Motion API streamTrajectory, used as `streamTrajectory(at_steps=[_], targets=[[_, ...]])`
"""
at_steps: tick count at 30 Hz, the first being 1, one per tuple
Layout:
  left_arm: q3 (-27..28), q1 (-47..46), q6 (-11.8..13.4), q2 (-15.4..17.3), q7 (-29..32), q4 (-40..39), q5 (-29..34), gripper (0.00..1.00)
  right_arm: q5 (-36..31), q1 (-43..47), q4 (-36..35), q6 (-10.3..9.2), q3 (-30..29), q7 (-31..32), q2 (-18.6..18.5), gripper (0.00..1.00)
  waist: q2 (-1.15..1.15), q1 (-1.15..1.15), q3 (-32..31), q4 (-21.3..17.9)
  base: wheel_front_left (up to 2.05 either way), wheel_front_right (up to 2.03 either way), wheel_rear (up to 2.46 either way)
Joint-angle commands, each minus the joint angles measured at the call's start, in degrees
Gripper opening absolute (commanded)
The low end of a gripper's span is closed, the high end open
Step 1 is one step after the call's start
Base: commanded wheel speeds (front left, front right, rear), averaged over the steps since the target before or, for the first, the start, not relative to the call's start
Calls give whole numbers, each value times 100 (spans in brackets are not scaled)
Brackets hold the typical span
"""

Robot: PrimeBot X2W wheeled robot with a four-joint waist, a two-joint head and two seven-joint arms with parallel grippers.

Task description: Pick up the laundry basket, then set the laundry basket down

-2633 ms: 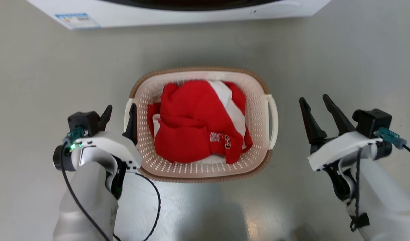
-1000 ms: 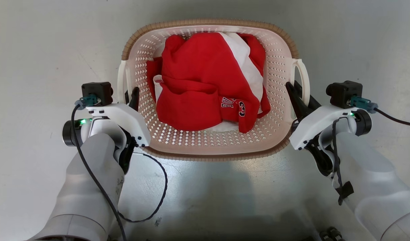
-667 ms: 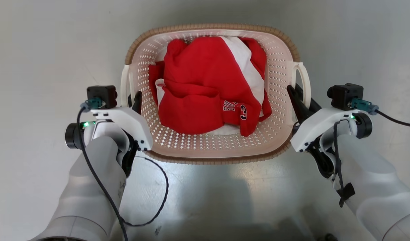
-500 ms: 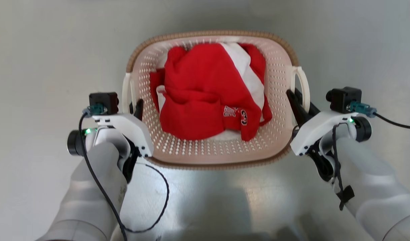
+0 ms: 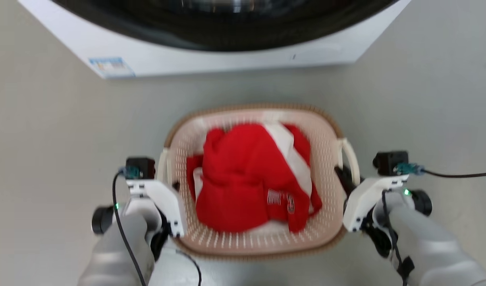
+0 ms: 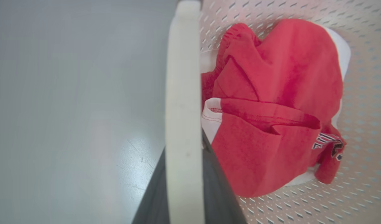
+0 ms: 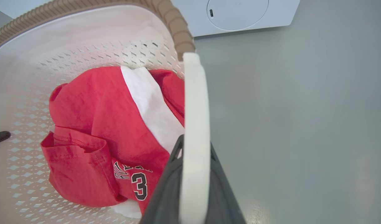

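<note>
Grey floor [image 5: 48, 139], white washing machine [image 5: 227, 63] at top of head view. Centre frame: laundry basket [image 5: 251, 109], in front of machine and apart from it, betw. both arms. Off floor or not: cannot tell. Red-and-white garment [image 5: 243, 178] bundled inside. Left gripper [image 6: 184, 155]: fingers pressed in from either side, pinching basket's left handle [image 6: 182, 77]. Right gripper [image 7: 195, 146]: likewise clamped on right handle [image 7: 195, 93]. Head view blurred.

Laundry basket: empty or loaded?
Loaded. A crumpled red-and-white garment lies inside the laundry basket, covering much of its floor.
</note>
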Motion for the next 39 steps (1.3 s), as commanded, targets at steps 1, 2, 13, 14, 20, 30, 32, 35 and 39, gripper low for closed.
streamTrajectory(at_steps=[1, 2, 13, 14, 20, 30, 32, 35, 39], targets=[[-18, 257, -26, 117, 116, -32, -134, 0, 138, 328, -19, 48, 219, 112, 35, 0, 0, 0, -685, -103, 0, 0, 0], [-67, 325, -26, 117, 185, -30, -196, 0, 214, 373, -9, 48, 287, 178, 39, 0, 0, 0, -822, -113, 0, 0, 0], [-412, 959, -26, 123, 818, -3, -729, 0, 877, 817, 42, 48, 859, 902, 97, 0, 0, 0, -1996, -193, 0, 0, 0], [-439, 1005, -26, 123, 875, -7, -776, 0, 939, 851, 39, 48, 904, 984, 97, 0, 0, 0, -2086, -198, 0, 0, 0], [-604, 1266, -26, 152, 1229, -126, -1097, 0, 1245, 916, 17, 48, 1132, 1439, 65, 0, 0, 0, -2490, -255, 0, 0, 0], [-918, 1422, -26, 200, 1627, -250, -1466, 0, 1502, 850, 64, 48, 1431, 1810, 39, 0, 0, 0, -2774, -302, 0, 0, 0], [-1001, 1415, -26, 217, 1658, -268, -1493, 0, 1535, 823, 56, 48, 1466, 1795, 32, 0, 0, 0, -2770, -301, 0, 0, 0], [-1084, 1402, -26, 232, 1696, -290, -1577, 0, 1567, 796, 60, 48, 1529, 1782, 19, 0, 0, 0, -2758, -288, 0, 0, 0], [-1178, 1376, -26, 255, 1707, -294, -1680, 0, 1613, 759, 50, 48, 1594, 1752, 8, 0, 0, 0, -2724, -276, 0, 0, 0]])
